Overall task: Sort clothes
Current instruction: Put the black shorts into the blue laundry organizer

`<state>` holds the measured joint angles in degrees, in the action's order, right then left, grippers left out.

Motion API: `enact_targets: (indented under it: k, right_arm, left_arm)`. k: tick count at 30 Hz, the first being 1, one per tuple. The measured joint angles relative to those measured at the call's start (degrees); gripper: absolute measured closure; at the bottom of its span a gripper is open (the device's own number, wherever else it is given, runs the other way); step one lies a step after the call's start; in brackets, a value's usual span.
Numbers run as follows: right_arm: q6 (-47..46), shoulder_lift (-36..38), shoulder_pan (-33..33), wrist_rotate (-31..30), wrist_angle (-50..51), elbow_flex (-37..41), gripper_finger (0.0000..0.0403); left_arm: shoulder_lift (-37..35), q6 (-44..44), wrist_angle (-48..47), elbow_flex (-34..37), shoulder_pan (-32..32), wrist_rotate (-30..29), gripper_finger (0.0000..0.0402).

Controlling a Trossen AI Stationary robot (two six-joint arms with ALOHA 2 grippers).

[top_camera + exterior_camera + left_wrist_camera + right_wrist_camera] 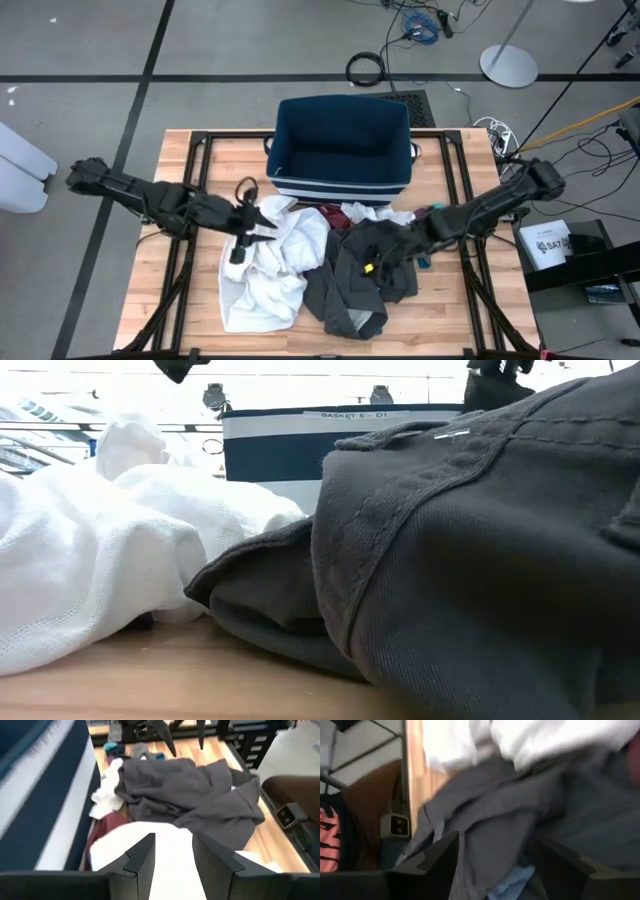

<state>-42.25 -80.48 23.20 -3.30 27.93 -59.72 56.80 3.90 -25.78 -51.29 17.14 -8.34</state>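
The clothes lie heaped on the wooden table [200, 310] in front of the bin. A large white garment [268, 270] is on the left, a dark grey one [358, 285] on the right, and a maroon piece [104, 829] lies between them beside the bin. My left gripper [172, 852] hovers open over the white garment's far part [165, 840], also seen from above [268, 224]. My right gripper [495, 855] hovers open over the dark grey garment [510, 815], near its middle. A light blue piece [512, 882] peeks out below it.
The navy bin with white stripes [342, 150] stands at the table's far middle, its wall close beside my left gripper [45, 795]. A small white piece [368, 212] and teal bits [424, 262] lie by the bin. The table's black frame rails [195, 180] run along both sides.
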Motion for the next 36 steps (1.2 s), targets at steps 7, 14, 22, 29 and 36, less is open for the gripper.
enact_targets:
  k: [7,14,22,29,36]
  right_arm:
    - [-3.55,-6.59,2.36,0.27,-0.24,0.00,0.0170]
    - [-4.06,-12.09,2.55,-1.66,-0.22,0.00,0.0170]
    - [-4.73,-14.08,2.76,-2.37,-0.45,0.00,0.0184]
    - [0.22,-12.69,2.78,-0.86,1.11,-3.40,0.0342]
    - [9.70,-11.81,2.68,-2.05,12.42,-16.63,0.0399]
  left_arm:
    - [6.50,1.49,5.05,0.07,3.85,-1.11,0.0263]
    - [11.25,-1.72,12.84,0.07,5.14,-0.29,0.0263]
    - [13.18,-1.75,18.20,0.07,5.12,1.90,0.0263]
    - [14.64,-1.79,21.17,0.07,5.05,2.10,0.0263]
    - [16.74,-1.74,26.83,0.07,4.90,2.10,0.0263]
